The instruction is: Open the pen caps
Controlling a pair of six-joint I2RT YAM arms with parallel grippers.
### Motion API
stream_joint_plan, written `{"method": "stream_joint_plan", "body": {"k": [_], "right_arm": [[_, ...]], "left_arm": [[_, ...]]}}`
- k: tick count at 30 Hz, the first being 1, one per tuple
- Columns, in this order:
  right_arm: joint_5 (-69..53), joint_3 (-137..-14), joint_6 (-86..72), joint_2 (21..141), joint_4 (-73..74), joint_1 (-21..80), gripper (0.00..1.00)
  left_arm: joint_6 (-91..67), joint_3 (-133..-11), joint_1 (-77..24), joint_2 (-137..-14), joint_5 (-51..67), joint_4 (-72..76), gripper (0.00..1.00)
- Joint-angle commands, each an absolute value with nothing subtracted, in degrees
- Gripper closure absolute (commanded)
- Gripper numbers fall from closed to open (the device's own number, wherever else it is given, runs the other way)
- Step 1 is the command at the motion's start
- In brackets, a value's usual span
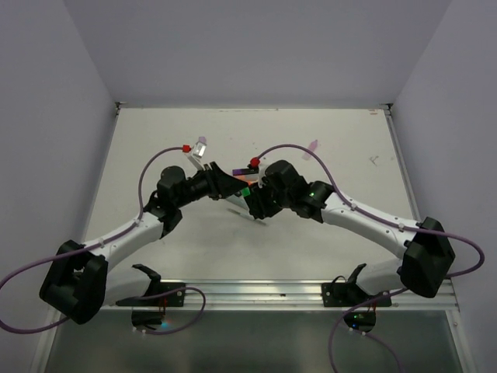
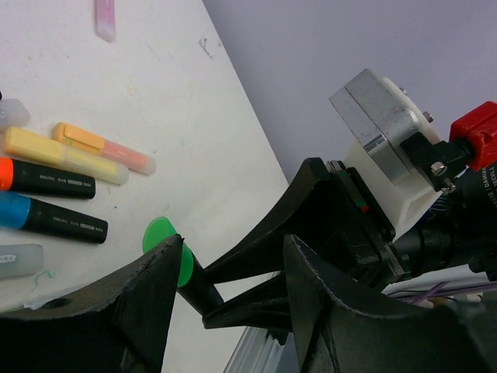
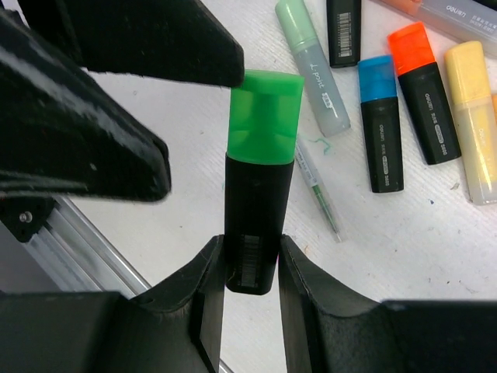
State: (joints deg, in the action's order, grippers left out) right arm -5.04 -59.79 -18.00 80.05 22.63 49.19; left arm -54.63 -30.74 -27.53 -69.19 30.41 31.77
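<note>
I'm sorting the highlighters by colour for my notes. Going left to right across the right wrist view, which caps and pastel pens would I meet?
green cap → pale green pen → blue cap → orange cap → yellow pen

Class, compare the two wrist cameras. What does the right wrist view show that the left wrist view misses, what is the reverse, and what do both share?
Only the right wrist view: the barcode label on the green-capped pen, a pale green pen and a thin stick. Only the left wrist view: a pink pen and the red plug on the right arm. Both: the green cap, the right gripper clamping that pen, the open left gripper at the cap, plus the blue-capped pen and orange-capped pen.
</note>
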Motion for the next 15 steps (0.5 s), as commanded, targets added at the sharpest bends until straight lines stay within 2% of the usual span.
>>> {"method": "stream_joint_plan", "body": {"k": [1,15], "right_arm": [[-4.13,-59.15,-18.81,75.86,21.36,49.57,1.0],[-5.19,-60.47,-19.69,75.5,18.99,50.71,1.0]], "left_arm": [[-50.63,-34.01,-27.86,-66.27,27.43,27.69,0.42],[-54.32,-31.9,-28.3,-70.49,29.18,33.14,0.48]]}}
